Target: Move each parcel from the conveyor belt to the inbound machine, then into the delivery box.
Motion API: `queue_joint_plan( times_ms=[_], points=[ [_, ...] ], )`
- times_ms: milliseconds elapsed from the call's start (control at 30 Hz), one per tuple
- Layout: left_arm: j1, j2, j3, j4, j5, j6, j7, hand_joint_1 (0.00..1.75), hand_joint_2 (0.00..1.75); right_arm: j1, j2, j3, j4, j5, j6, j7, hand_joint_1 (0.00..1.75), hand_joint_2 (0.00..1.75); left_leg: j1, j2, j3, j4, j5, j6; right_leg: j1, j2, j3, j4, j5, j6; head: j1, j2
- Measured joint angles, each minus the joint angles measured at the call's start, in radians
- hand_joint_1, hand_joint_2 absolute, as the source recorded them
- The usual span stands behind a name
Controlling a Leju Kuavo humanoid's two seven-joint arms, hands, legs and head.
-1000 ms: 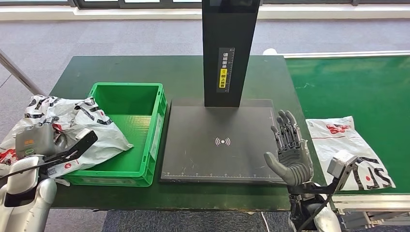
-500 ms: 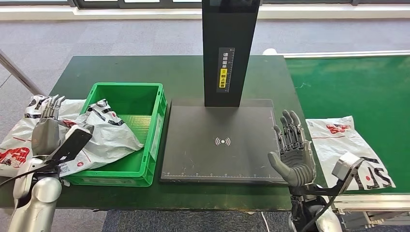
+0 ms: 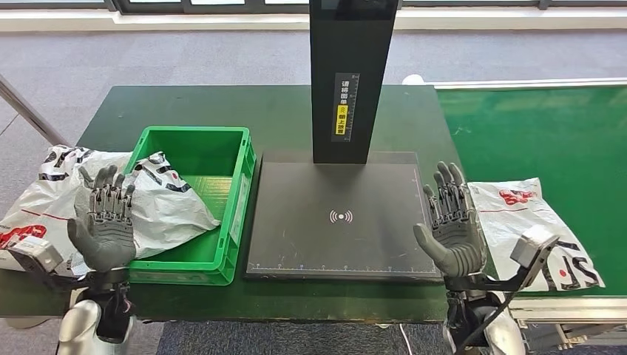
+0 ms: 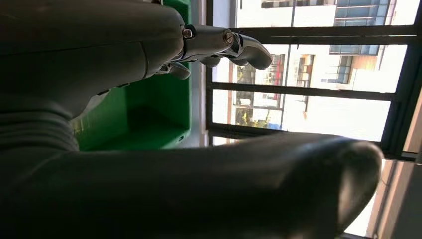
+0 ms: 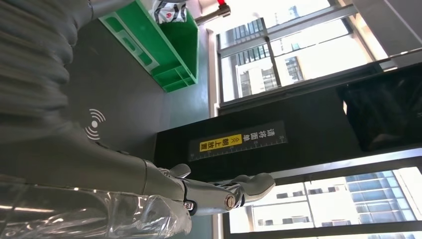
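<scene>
Parcel (image 3: 529,222) lying on conveyor belt (image 3: 547,133) beside right robot hand (image 3: 451,229), another parcel (image 3: 159,203) draping over green box (image 3: 222,159) edge, left robot hand (image 3: 107,222) hovering w/ fingers apart, both empty, scanner plate (image 3: 336,218) btwn them on tabletop (image 3: 273,111)

You have one white printed parcel (image 3: 536,229) flat on the conveyor belt (image 3: 547,126); another crumpled parcel (image 3: 159,203) drapes over the green delivery box (image 3: 240,192) rim.

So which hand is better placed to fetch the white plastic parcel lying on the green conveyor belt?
Right. The right hand is open beside the white plastic parcel on the green conveyor belt; the left hand is across the table by the green plastic crate.
</scene>
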Motion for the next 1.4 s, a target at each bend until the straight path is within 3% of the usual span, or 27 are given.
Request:
queue_joint_plan(
  times_ms=[167,300,433,533,633,700,767,933,1133,1400],
  points=[
    [0.010,-0.033,-0.001,-0.002,0.021,-0.003,-0.003,0.00,0.00,-0.008,-0.006,0.000,0.005,0.000,0.000,0.002,0.00,1.75,0.000,0.000,0.000,0.000,0.000,0.000,0.000,0.000,0.000,0.000,0.000,0.000,0.000,0.000],
    [0.012,-0.044,-0.001,-0.003,0.027,-0.002,-0.002,0.00,1.75,-0.010,-0.009,0.000,0.008,0.002,-0.003,0.002,0.00,1.75,0.000,0.000,0.000,0.000,0.000,0.000,0.000,0.000,0.000,0.000,0.000,0.000,0.000,0.000],
    [0.029,-0.069,-0.017,-0.028,-0.007,0.061,-0.003,0.00,1.75,0.007,-0.013,-0.004,-0.004,0.049,-0.035,-0.007,0.00,1.75,0.000,0.000,0.000,0.000,0.000,0.000,0.000,0.000,0.000,0.000,0.000,0.000,0.000,0.000],
    [0.044,-0.091,-0.041,-0.063,-0.039,0.140,-0.008,0.00,1.75,0.032,-0.016,-0.016,-0.031,0.163,-0.091,-0.023,0.00,1.75,0.000,-0.001,0.000,0.000,-0.001,0.001,0.000,0.000,0.000,0.000,0.000,0.000,0.000,0.000],
    [0.049,-0.105,-0.077,-0.099,-0.068,0.197,-0.002,0.00,1.75,0.057,-0.021,-0.020,-0.062,0.453,-0.230,-0.025,0.00,1.75,0.000,-0.001,0.000,0.000,-0.001,0.002,-0.001,-0.001,0.000,-0.001,0.000,0.000,0.000,0.000],
    [0.044,-0.108,-0.102,-0.114,-0.107,0.236,0.006,0.00,1.75,0.071,-0.025,-0.023,-0.079,0.706,-0.341,0.006,0.00,1.75,0.000,0.000,0.000,0.000,-0.001,0.002,-0.001,-0.001,0.000,-0.001,0.000,0.000,0.000,0.000],
    [0.040,-0.109,-0.119,-0.123,-0.150,0.268,0.010,0.00,1.75,0.079,-0.032,-0.033,-0.087,0.871,-0.410,0.038,0.00,1.75,0.000,0.000,0.000,0.000,-0.001,0.002,-0.001,-0.001,0.000,-0.001,0.000,0.000,0.000,0.000],
    [0.040,-0.109,-0.142,-0.140,-0.193,0.298,0.009,0.00,1.75,0.092,-0.048,-0.087,-0.092,0.968,-0.446,0.061,0.00,1.75,0.000,0.000,0.000,0.000,-0.001,0.002,0.000,0.000,0.000,-0.001,0.000,0.000,0.000,0.000],
    [0.047,-0.105,-0.158,-0.156,-0.251,0.326,0.006,0.00,1.75,0.112,-0.095,-0.172,-0.090,1.170,-0.528,0.149,0.00,1.75,0.000,-0.001,0.000,0.000,-0.002,0.002,-0.001,-0.001,0.000,-0.001,0.000,0.001,0.000,0.000],
    [0.058,-0.057,-0.186,-0.160,-0.248,0.348,-0.015,0.00,1.75,0.121,-0.199,-0.332,-0.019,1.210,-0.531,0.168,0.00,1.75,-0.001,0.000,0.000,0.000,-0.003,0.004,-0.002,-0.002,0.001,-0.001,-0.001,0.002,0.000,0.000]
  ],
)
